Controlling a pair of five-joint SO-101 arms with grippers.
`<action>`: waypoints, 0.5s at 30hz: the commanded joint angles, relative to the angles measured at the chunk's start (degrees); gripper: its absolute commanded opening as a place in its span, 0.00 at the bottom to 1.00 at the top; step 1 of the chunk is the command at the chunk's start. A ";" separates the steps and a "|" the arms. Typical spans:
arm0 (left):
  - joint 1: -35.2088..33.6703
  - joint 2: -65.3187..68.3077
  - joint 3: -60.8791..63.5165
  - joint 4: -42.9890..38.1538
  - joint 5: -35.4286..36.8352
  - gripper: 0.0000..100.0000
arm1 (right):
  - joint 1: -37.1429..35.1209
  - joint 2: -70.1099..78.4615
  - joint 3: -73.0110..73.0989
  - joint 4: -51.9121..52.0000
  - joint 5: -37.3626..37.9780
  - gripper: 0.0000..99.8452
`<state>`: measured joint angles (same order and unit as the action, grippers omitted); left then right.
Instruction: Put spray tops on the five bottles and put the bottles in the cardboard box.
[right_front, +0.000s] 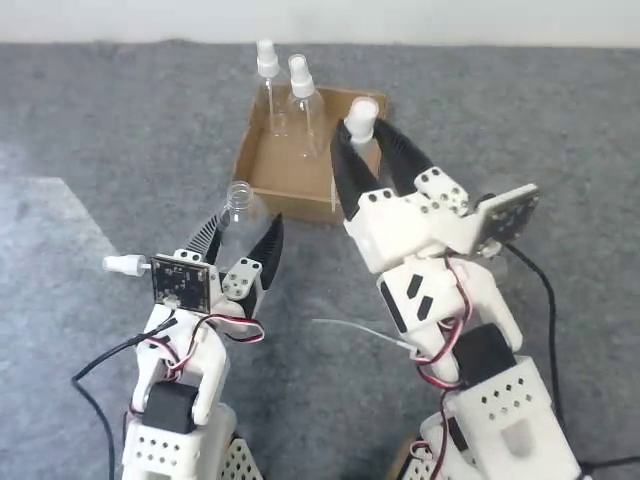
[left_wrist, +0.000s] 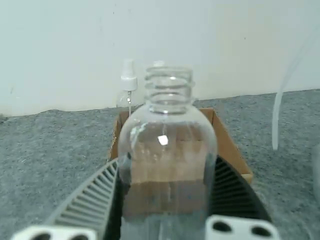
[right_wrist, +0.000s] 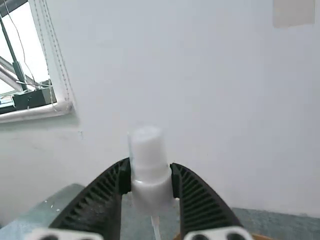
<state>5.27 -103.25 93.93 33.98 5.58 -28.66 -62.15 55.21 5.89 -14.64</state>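
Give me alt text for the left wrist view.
An uncapped clear bottle is held upright between the jaws of the left gripper, its threaded neck bare. Behind it on the grey table sits the cardboard box, with a spray-topped bottle at its far side.

Uncapped bottle (right_front: 238, 200) beside box (right_front: 290, 202); two capped bottles (right_front: 305, 110) inside; spray top (right_front: 362, 115) aloft.

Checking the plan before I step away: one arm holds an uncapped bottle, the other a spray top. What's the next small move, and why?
Probably carry the right gripper and its spray top across until it sits above the bare threaded neck of the bottle held upright in the left gripper. The top is by the cardboard box, well to one side of that neck.
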 joint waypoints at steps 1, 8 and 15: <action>0.35 -1.23 -0.40 -1.41 0.35 0.12 | -0.57 -1.63 -7.91 -0.13 -1.05 0.01; 0.26 -1.23 -0.40 -1.32 0.35 0.12 | -1.63 -1.54 -14.77 -0.04 -5.98 0.01; 0.18 -1.23 -0.40 -1.32 0.35 0.12 | -8.84 -1.45 -16.26 -0.48 -5.80 0.01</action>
<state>5.27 -103.25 93.93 33.98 5.58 -33.49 -62.15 42.90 5.89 -19.82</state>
